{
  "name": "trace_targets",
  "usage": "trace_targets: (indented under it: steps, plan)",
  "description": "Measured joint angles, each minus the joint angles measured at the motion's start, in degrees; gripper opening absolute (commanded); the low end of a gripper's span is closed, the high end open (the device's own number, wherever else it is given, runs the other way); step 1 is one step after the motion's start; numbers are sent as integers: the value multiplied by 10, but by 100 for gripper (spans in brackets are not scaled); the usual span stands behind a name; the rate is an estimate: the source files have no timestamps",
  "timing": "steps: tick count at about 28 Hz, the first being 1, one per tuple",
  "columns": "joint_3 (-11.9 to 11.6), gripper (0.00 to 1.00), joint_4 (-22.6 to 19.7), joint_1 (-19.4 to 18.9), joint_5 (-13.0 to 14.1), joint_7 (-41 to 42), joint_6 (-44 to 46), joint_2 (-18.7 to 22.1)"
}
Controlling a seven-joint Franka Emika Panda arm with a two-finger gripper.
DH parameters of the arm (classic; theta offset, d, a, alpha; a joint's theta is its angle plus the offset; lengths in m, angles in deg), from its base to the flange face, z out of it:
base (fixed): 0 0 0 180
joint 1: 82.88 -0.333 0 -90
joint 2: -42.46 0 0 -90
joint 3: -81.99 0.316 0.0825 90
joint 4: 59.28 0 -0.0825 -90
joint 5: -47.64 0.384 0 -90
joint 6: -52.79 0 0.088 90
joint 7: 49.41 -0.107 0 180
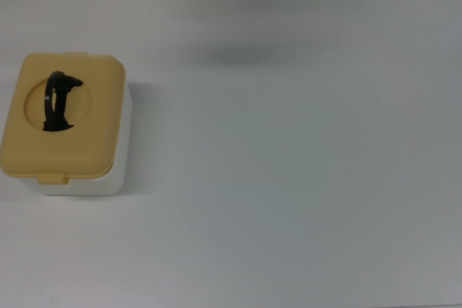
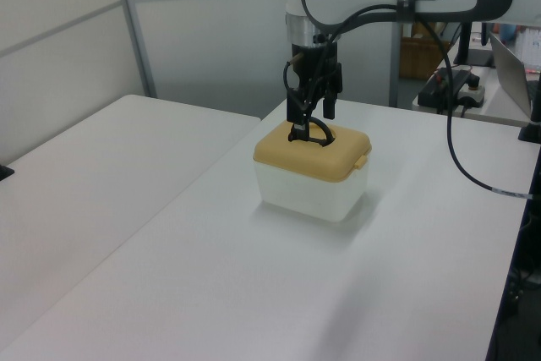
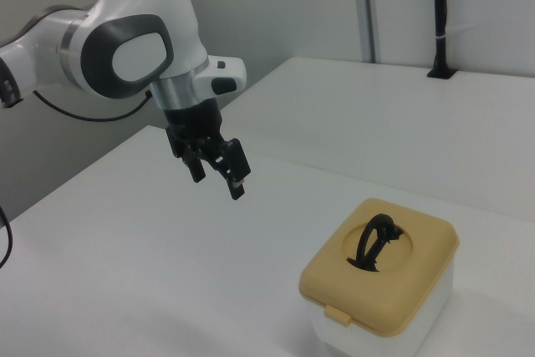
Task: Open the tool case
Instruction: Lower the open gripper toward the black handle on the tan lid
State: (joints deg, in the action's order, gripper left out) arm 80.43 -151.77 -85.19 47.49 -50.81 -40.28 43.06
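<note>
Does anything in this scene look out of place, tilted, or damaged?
Nothing stands out. The tool case sits flat on the table, lid closed, its black handle raised upright. The gripper hangs open, apart from the case. No spill or damage shows.

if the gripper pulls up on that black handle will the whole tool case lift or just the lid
Probably the whole small white plastic tub with tan-yellow lid lifts at first: it looks light, and its front latch tab appears closed. The thin black folding handle stands upright in the round recess and may pivot or flex. The smooth white table could let the box slide if pushed.
</note>
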Motion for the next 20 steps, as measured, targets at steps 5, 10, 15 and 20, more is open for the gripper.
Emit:
trace_targets:
  steps: [5, 10, 15, 20]
  plan:
    - [0, 100, 1, 0, 0, 0, -16, -5]
    - [-2, 100, 3, 1, -7, 0, -36, -19]
    - [-4, 100, 6, 7, -19, 0, -45, -27]
    - [-5, 100, 6, 27, -29, 3, -73, -49]
